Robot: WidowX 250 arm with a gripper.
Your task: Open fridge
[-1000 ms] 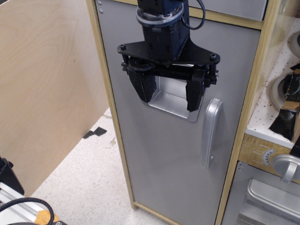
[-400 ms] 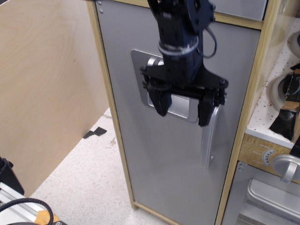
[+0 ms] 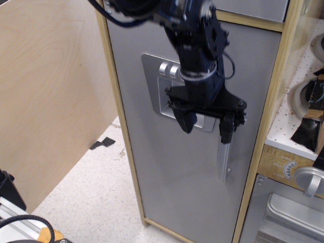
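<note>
Reaching for bar handle (image 3: pixel 223 161) | claw (image 3: pixel 205 130) spread apart, right finger over handle top | risk: fingers straddle poorly, slip off; fridge (image 3: pixel 172 172) door shut

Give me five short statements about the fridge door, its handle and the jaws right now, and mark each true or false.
1. The fridge door is closed, flush with its wooden frame. True.
2. The gripper has its jaws spread apart. True.
3. The jaws are clamped around the round oven knob. False: the round oven knob sits untouched at lower right; the gripper is at the silver bar handle.
4. The gripper covers the upper part of the bar handle, leaving its lower end visible. True.
5. The dispenser panel lies right of the bar handle. False: it lies to the handle's left.
</note>
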